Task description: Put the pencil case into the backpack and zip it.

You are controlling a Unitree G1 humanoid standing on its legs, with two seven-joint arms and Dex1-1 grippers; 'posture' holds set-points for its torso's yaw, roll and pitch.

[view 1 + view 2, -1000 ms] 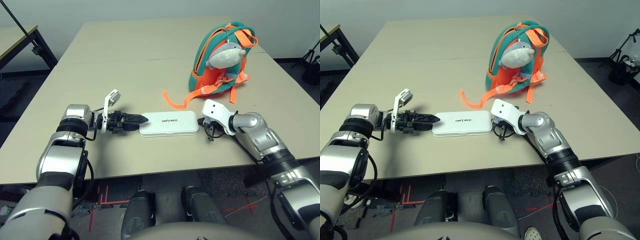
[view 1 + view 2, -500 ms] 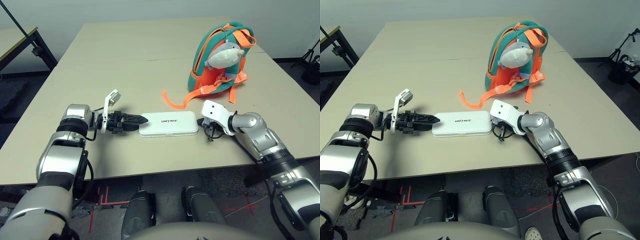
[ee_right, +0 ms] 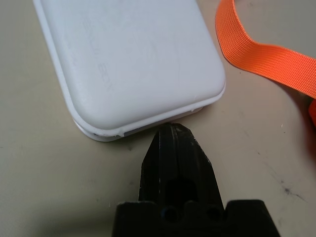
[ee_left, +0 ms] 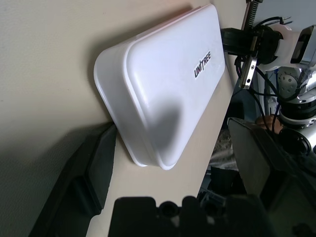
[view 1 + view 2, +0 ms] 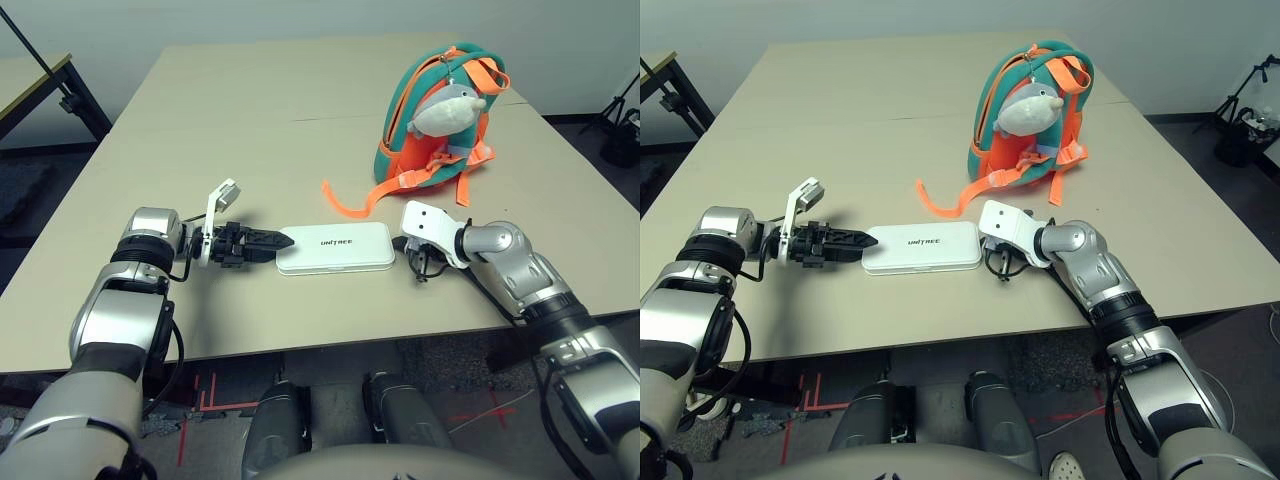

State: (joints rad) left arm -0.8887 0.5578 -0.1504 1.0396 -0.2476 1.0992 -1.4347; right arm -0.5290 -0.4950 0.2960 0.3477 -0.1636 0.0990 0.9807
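Barely any change over the last second, tbh: counter (image 5: 200, 120) layout same as before, backpack (image 5: 440, 120) still standing upright toward the far right, well apart from the action, orange strap (image 5: 350, 200) trailing out toward the near side. No way to tell from here if its zipper is open. Pencil case (image 5: 335, 247) still lying flat near the front edge, maybe nudged a hair to the left but could just be camera drift. Left tool (image 5: 272, 240) parked at the case's left end, fingers spread wide around that corner in the wrist view, not closed on anything. Right tool (image 3: 175, 148) pinched together, tip touching or just short of the right end. Looks like the left tool lining up to grip the case's left end before a lift, so task basically still at the start.
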